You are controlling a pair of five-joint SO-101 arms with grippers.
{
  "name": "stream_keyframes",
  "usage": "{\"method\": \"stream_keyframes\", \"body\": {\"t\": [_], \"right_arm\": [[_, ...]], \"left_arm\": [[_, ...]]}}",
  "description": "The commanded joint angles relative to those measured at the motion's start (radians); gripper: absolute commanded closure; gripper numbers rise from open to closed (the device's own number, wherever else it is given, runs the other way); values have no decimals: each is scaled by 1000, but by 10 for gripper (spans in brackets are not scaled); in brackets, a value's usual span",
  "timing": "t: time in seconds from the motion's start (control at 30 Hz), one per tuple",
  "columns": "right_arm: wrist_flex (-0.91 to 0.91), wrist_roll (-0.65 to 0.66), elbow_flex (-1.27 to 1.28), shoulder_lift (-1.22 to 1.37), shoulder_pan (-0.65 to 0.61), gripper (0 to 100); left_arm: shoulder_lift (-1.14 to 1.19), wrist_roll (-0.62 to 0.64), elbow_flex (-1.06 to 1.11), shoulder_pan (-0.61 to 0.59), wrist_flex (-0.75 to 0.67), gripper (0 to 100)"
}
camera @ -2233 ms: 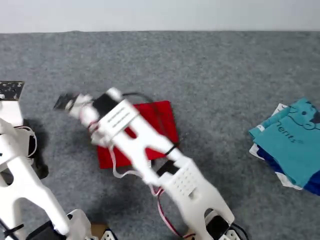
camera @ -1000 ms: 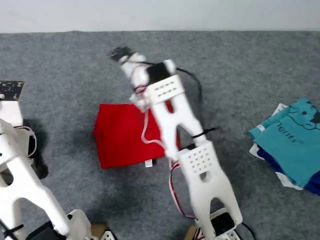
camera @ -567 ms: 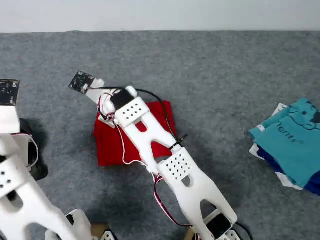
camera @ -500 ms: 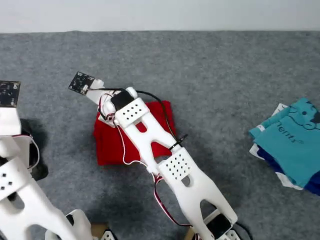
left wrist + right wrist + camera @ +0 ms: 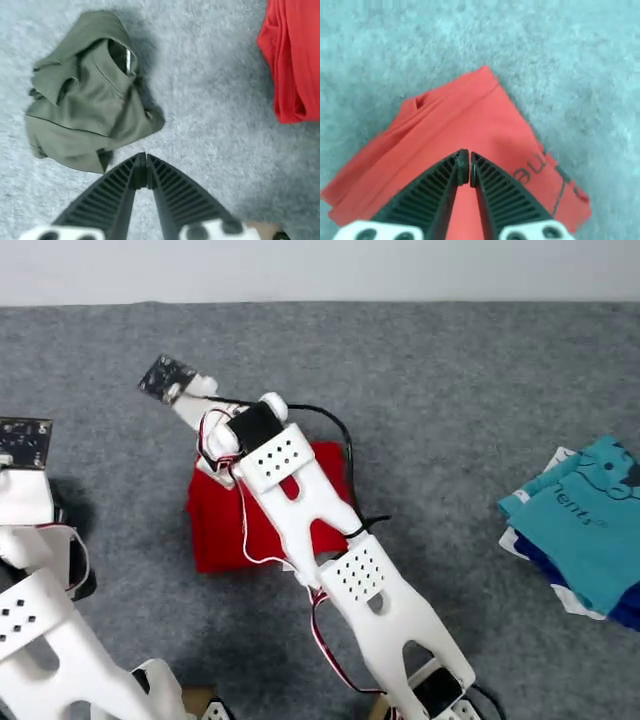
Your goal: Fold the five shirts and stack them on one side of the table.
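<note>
**Red shirt folded, both grippers closed and empty**

We find the right gripper [image 5: 464, 165] poised over the red shirt [image 5: 495, 125], its fingers pressed together with no cloth visibly caught between them. The shirt lies directly under and beyond the fingertips as a flat folded rectangle, with layered edges showing off to one side of the tips. We judge the closed fingers suit pressing or smoothing the fold rather than lifting it.

The left gripper [image 5: 145, 170] is likewise closed on nothing. An olive shirt [image 5: 85, 100] lies crumpled just beyond its fingertips and apart from them. The red shirt's edge sits well off to the other side.

The stack [image 5: 585, 530] of teal and blue shirts rests at the right side of the table [image 5: 450, 390], well away from both sets of fingers. That placement appears to mark the chosen stacking side.

In our judgement the red shirt is ready to be carried to the stack, and the olive shirt is not yet folded.
</note>
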Motion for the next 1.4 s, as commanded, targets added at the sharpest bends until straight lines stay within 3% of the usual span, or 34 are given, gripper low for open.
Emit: {"method": "stream_keyframes", "body": {"t": [0.0, 0.2, 0.4, 0.63, 0.77, 1.17, 1.23, 1.37], "right_arm": [[48, -68, 48, -154, 56, 990], [47, -106, 448, -458, 128, 990], [39, -370, 838, -668, 131, 975], [39, -695, 991, -610, 156, 716], [35, -767, 991, -513, 156, 625], [-47, -766, 990, -239, 154, 638], [-42, -763, 990, -217, 154, 701], [-42, -720, 990, -199, 162, 922]], "left_arm": [[-21, -6, 8, -6, 11, 993], [-43, -46, 16, -100, 9, 993], [-57, -114, 70, -157, 9, 993], [-55, -149, 73, -187, 9, 993], [-49, -149, 73, -184, 6, 993], [-49, -149, 73, -184, 3, 993], [-49, -149, 73, -184, 3, 993], [-49, -149, 73, -184, 3, 993]]}}
